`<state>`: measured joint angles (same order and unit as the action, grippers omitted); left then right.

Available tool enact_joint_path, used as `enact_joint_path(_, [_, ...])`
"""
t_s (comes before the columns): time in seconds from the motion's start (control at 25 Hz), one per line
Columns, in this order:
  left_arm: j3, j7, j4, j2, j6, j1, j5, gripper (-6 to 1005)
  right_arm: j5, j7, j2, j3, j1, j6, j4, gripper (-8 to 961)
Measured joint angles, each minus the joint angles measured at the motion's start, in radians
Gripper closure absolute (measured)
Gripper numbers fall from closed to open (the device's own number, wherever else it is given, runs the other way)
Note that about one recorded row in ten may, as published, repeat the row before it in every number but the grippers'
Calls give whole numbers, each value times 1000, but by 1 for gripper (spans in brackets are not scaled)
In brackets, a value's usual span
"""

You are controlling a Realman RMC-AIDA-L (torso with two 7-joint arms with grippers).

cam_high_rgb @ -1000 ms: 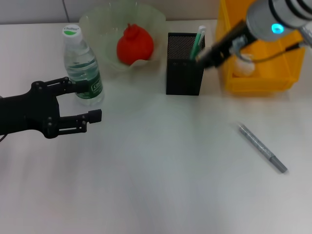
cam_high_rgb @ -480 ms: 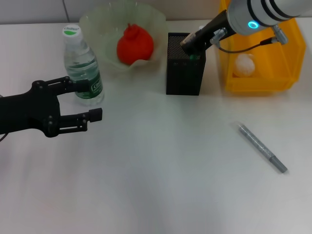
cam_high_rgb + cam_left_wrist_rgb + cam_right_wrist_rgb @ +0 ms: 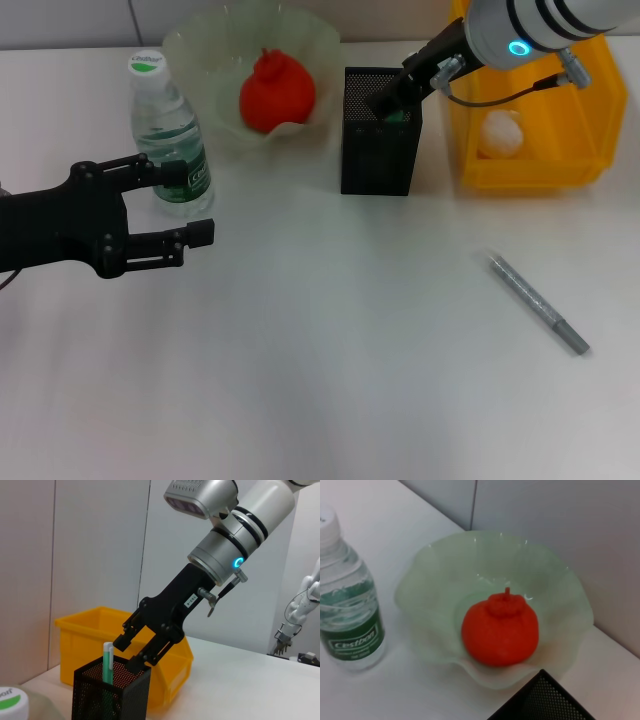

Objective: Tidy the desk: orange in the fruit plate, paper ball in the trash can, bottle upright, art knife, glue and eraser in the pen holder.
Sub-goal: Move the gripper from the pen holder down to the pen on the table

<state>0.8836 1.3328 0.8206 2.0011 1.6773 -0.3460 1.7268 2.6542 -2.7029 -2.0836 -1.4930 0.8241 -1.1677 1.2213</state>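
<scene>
My right gripper [image 3: 386, 100] hangs over the black mesh pen holder [image 3: 377, 150]. In the left wrist view its fingers [image 3: 121, 640] stand apart just above the holder's rim [image 3: 112, 672]. A green and white stick [image 3: 107, 661] stands in the holder beside them. A slim grey art knife [image 3: 537, 302] lies on the table at the right. The orange [image 3: 277, 90] sits in the pale green fruit plate [image 3: 200, 50]. The bottle [image 3: 168, 135] stands upright. My left gripper [image 3: 195, 203] is open beside it. A paper ball [image 3: 500, 132] lies in the yellow bin [image 3: 520, 176]. No eraser shows.
The right wrist view shows the orange [image 3: 500, 630] in the plate [image 3: 420, 590], the bottle [image 3: 347, 610] and a corner of the pen holder [image 3: 545, 700]. The plate, holder and bin stand in a row along the table's far edge.
My right gripper moved a little way over the pen holder. Its fingers now stand apart. My left arm barely moved.
</scene>
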Motion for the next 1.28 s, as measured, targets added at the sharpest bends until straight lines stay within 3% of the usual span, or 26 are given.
enact_joint_path(0.28, [0,0,0,-4,3,6,0,202,6,0,2,8,-15,-177,128,307])
enact_joint_path(0.48, [0,-5,0,-1,0,11,1,202,44,0,4,11,-26,-363,252,307])
enact_joint_path(0.52, [-1,-6,0,0,-1,12,1,202,73,-1,3,11,-30,-450,307,307])
enact_joint_path(0.64, [-7,-7,0,0,-1,12,1,202,86,-4,3,11,-29,-520,340,307])
enact_joint_path(0.92, [-21,-8,0,2,0,11,-1,202,144,-2,3,13,8,-704,302,307])
enact_joint_path(1.28, [-24,-1,-2,15,-10,11,-7,202,174,10,3,13,3,-738,191,306])
